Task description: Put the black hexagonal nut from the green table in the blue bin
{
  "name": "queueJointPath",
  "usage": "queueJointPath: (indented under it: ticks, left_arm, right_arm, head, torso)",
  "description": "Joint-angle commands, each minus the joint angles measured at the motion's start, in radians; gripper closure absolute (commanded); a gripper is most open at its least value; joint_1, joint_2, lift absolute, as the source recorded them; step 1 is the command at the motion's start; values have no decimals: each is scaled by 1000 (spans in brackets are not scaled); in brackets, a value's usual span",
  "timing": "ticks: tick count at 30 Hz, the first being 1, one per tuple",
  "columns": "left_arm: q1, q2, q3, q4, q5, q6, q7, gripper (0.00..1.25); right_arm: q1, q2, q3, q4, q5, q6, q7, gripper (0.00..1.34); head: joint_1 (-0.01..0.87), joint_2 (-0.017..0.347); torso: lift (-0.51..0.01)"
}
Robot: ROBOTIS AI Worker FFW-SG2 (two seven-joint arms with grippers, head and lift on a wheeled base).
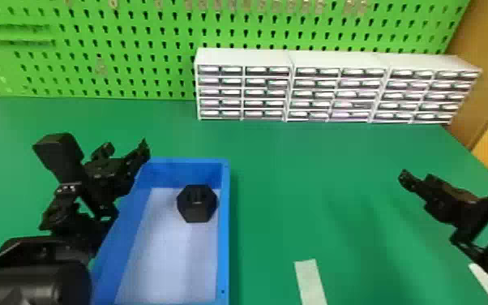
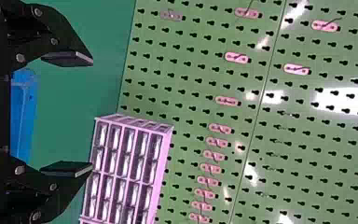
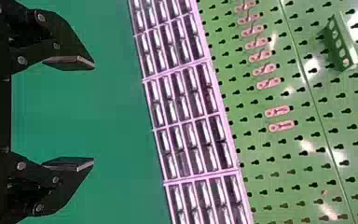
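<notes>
- one black hexagonal nut lies on the pale floor of the blue bin, toward the far end and close to the right-hand wall (whether it touches that wall, i cannot tell).
- the bin sits on the green table, to the left of the middle in the head view.
- the left gripper is by the bin's far left corner, and its fingers are spread wide, with a broad gap between the flat pads.
- the right gripper is over the right side of the table, well apart from the bin; its fingers are spread wide too.
- a pale strip lies on the table, to the right of the bin.
- white drawer units stand side by side at the back, in front of a green pegboard.
</notes>
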Motion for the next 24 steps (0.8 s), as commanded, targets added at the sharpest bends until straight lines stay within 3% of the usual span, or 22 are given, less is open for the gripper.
queueJointPath:
  ticks: [1,15,24]
  left_arm:
    - [-2,0,-2,2,4,0,0,456]
    - [-9,0,-19,3,-7,0,-8,456]
    - [-9,0,-25,3,-7,0,-9,456]
  right_arm:
    - [-1,2,-5,0,20,8,1,527]
    - [-15,-13,38,5,94,40,13,527]
    - [-34,-19,87,51,98,39,61,525]
  head:
    - [691,9]
    - [691,9]
    - [691,9]
  torso:
    - [-97]
    - [-97]
    - [-97]
